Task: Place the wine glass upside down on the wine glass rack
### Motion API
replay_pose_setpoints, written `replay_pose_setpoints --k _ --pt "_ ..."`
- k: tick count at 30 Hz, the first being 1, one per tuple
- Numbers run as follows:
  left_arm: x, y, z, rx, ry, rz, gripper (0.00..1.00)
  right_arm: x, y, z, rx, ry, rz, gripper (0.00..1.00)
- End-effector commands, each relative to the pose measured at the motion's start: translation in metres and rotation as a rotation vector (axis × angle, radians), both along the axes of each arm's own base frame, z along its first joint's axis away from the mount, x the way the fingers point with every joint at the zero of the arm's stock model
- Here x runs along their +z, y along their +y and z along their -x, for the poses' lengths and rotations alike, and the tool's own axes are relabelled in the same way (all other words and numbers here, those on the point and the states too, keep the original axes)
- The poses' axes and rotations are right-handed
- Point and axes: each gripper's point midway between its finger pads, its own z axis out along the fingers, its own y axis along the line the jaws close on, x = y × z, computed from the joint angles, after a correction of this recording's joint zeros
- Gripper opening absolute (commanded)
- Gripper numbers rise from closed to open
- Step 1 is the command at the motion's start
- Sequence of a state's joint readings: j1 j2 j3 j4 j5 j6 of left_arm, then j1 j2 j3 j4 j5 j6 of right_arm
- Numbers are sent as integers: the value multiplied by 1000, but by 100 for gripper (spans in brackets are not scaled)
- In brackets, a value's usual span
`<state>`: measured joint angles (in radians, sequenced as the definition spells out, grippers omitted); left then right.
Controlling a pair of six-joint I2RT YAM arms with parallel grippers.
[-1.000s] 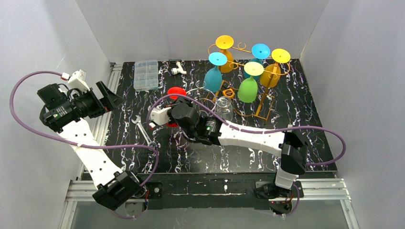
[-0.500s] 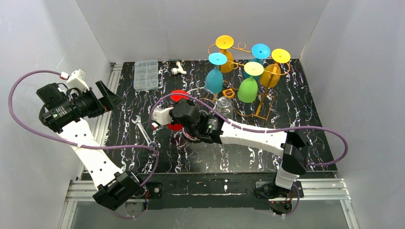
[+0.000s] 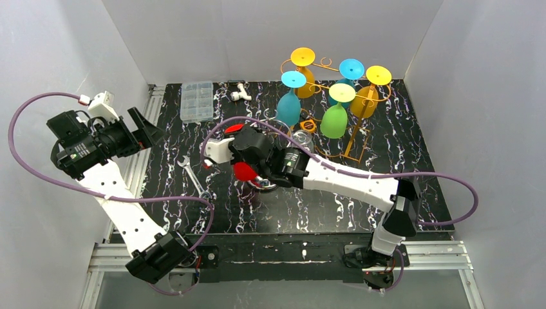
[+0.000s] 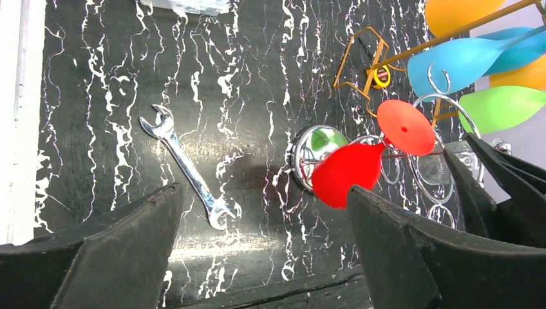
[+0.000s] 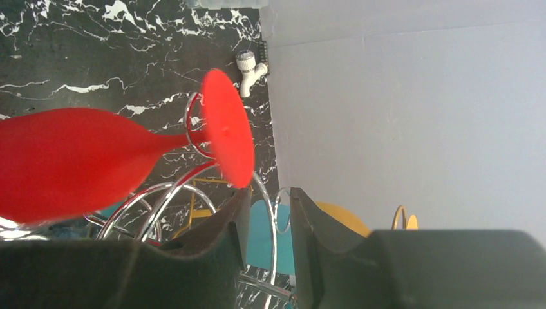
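Red wine glass (image 4: 348, 174), stem in the chrome rack (image 4: 304, 161) loop, looks light and slick, so I'd grab the stem. Right fingers (image 5: 219, 238) slightly parted, empty, just beside the rack; left fingers (image 4: 116, 251) spread wide.

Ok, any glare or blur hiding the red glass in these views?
Top view: even light, sharp, though the right arm covers most of the red glass. Left wrist: sharp, glare only on the chrome rack base and wrench. Right wrist: glass unobscured, no glare, own fingers soft.

Comprises left arm (image 3: 119, 206) and right arm (image 3: 348, 183): white link shells, black joint housings. Carries purple cable loops (image 3: 161, 198) from base to wrist, white camera blocks (image 3: 102, 104) at wrists, black wedge-shaped jaws.
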<state>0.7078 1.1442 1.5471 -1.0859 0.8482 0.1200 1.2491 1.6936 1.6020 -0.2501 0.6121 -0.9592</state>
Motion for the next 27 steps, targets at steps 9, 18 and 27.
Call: replay_pose_setpoints --k 9,18,27 --pt "13 -3 3 -8 -35 -23 98 51 -27 15 -1 69 -118 39" --pt "16 -5 3 -14 -42 -11 98 133 -56 26 -63 96 -488 79" --pt "5 -5 2 -37 -24 2 98 178 -146 31 -258 109 -799 98"
